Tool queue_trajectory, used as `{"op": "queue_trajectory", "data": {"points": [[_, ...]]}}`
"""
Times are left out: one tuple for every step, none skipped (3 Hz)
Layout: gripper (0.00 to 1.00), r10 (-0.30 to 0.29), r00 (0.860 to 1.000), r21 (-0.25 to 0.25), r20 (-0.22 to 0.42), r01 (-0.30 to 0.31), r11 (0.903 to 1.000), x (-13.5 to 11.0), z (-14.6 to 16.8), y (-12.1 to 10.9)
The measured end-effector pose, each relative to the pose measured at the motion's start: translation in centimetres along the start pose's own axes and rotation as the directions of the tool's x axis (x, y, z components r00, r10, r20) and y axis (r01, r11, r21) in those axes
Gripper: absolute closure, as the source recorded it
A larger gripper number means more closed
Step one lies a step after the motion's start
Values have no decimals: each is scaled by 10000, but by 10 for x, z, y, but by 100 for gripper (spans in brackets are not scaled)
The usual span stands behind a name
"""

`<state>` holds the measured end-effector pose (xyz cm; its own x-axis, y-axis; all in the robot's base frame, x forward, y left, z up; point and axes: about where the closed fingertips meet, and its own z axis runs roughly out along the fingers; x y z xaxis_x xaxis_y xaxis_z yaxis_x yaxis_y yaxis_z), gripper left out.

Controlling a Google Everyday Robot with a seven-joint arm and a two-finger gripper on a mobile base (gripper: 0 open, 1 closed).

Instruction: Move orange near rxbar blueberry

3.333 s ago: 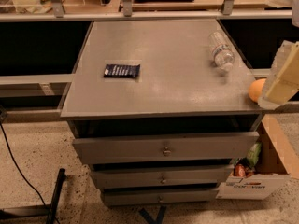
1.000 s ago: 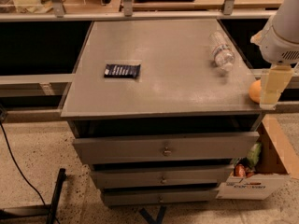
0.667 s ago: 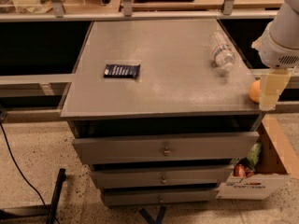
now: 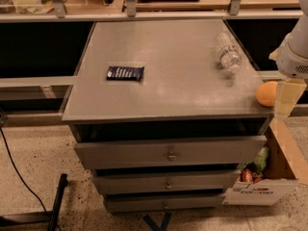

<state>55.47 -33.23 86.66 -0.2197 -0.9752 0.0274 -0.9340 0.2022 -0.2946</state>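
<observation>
The orange (image 4: pixel 266 94) rests at the front right corner of the grey cabinet top (image 4: pixel 168 71). The rxbar blueberry (image 4: pixel 125 73), a dark navy wrapper, lies flat on the left side of the top, far from the orange. My gripper (image 4: pixel 288 99) hangs at the right edge of the view, just right of the orange, with a pale finger (image 4: pixel 287 96) pointing down beside the fruit. The orange's right side is partly covered by that finger.
A clear plastic water bottle (image 4: pixel 227 53) lies on its side at the back right of the top. Drawers (image 4: pixel 168 154) sit below. A cardboard box (image 4: pixel 269 174) with packets stands on the floor at right. Shelving runs behind.
My arm has moved clearly lower and across at the right edge, bringing the finger down beside the orange. The orange, bar and bottle have not moved.
</observation>
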Motion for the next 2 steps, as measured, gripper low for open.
{"op": "queue_trajectory", "data": {"points": [[0,203,9996,-240,213,-198,9995,7,12,-1],[0,371,9983,-472,457,-349,9983,9,21,1]]}}
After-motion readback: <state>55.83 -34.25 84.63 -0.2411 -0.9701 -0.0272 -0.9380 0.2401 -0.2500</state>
